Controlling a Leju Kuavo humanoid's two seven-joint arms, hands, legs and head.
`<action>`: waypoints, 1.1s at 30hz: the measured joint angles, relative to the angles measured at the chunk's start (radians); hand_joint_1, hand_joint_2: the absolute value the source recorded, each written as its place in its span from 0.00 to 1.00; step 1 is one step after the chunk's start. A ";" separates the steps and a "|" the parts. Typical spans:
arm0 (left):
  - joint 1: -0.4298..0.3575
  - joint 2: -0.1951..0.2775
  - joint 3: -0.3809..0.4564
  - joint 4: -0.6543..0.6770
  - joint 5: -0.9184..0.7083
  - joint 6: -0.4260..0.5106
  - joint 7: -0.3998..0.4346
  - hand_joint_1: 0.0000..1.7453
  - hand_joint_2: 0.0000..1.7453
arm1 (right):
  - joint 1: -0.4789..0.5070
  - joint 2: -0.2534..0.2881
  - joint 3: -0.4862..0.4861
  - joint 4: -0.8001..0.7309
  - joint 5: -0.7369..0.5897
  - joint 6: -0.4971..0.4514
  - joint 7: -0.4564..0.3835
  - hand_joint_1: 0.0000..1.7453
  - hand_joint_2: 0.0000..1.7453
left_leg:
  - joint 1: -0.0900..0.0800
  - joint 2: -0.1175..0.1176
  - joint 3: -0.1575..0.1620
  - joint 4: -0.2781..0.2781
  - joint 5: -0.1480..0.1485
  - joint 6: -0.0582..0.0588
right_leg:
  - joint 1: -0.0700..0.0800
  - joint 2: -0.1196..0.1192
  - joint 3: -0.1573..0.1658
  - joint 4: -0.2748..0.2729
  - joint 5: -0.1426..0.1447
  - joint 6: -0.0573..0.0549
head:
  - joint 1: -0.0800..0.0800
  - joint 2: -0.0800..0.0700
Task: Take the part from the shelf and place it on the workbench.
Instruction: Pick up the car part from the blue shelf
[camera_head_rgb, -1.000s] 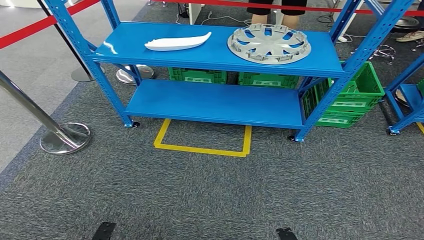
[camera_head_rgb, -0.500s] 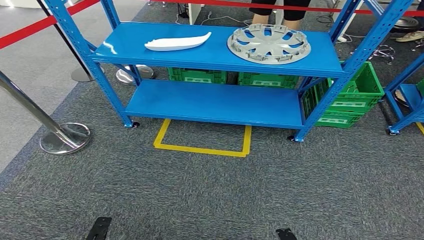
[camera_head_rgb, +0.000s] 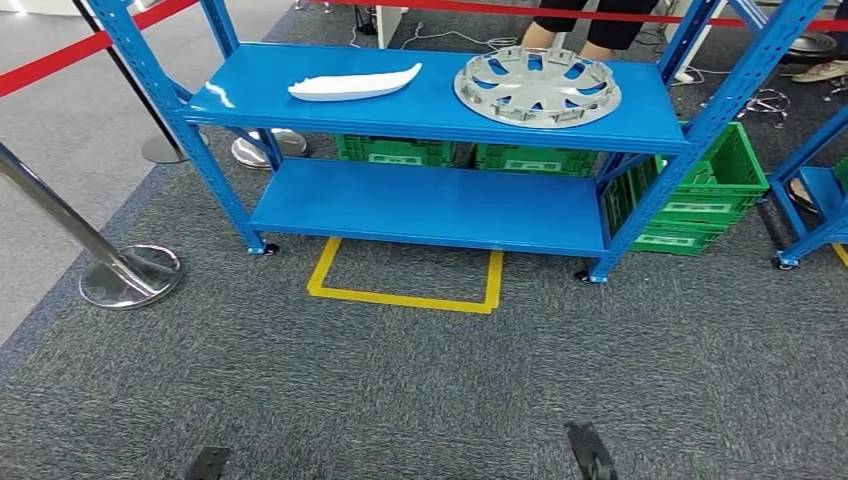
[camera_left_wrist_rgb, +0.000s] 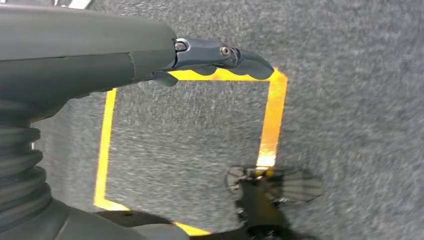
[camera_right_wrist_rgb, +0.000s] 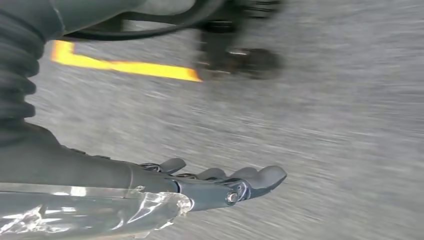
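Parts sit on the top board of the blue shelf (camera_head_rgb: 430, 105): a long white part (camera_head_rgb: 355, 83) on the left side and a round grey wheel cover (camera_head_rgb: 537, 88) on the right side. They lie well apart and nothing touches them. The task does not say which one to take.

What could go wrong? The robot looks far from the shelf, with grey carpet and a yellow tape square (camera_head_rgb: 405, 278) on the floor between them. If it reaches from here, its hands will likely fall short. If it walks up crooked, an arm could bump a blue shelf post. The white part is thin and lies flat, so fingers may slide over it and push it back. The wheel cover is wide, so one hand might let it tip and drop. A person's legs (camera_head_rgb: 590, 20) stand just behind the shelf, so a long reach could come close to them.

Both arms hang down by the robot's sides. The left hand (camera_left_wrist_rgb: 220, 57) points at the floor and holds nothing; its dark fingers look loose and a bit bent. The right hand (camera_right_wrist_rgb: 225, 182) is also empty, with its fingers stretched out and a little apart over the blurry carpet.
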 joint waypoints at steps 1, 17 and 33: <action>-0.002 -0.002 -0.005 0.000 -0.013 -0.008 0.004 0.00 1.00 | -0.031 -0.004 0.006 -0.001 0.016 0.002 -0.022 0.00 1.00 | 0.000 0.000 -0.001 0.000 0.001 0.000 | 0.000 0.000 -0.002 0.000 0.001 0.000 | 0.000 0.000; -0.060 -0.037 -0.074 0.000 -0.150 -0.044 0.022 0.00 1.00 | -0.578 0.088 0.581 -0.034 0.562 0.118 -0.143 0.00 1.00 | 0.000 0.000 -0.021 0.000 0.024 -0.004 | 0.000 0.000 -0.024 0.004 0.020 -0.002 | 0.000 0.000; -0.090 -0.056 -0.089 0.000 -0.180 -0.131 0.050 0.00 0.00 | -0.841 0.212 1.317 -0.129 0.551 -0.012 -0.044 0.00 1.00 | 0.000 0.000 -0.027 0.000 0.027 -0.005 | 0.000 -0.001 -0.031 0.006 0.023 -0.004 | 0.000 0.000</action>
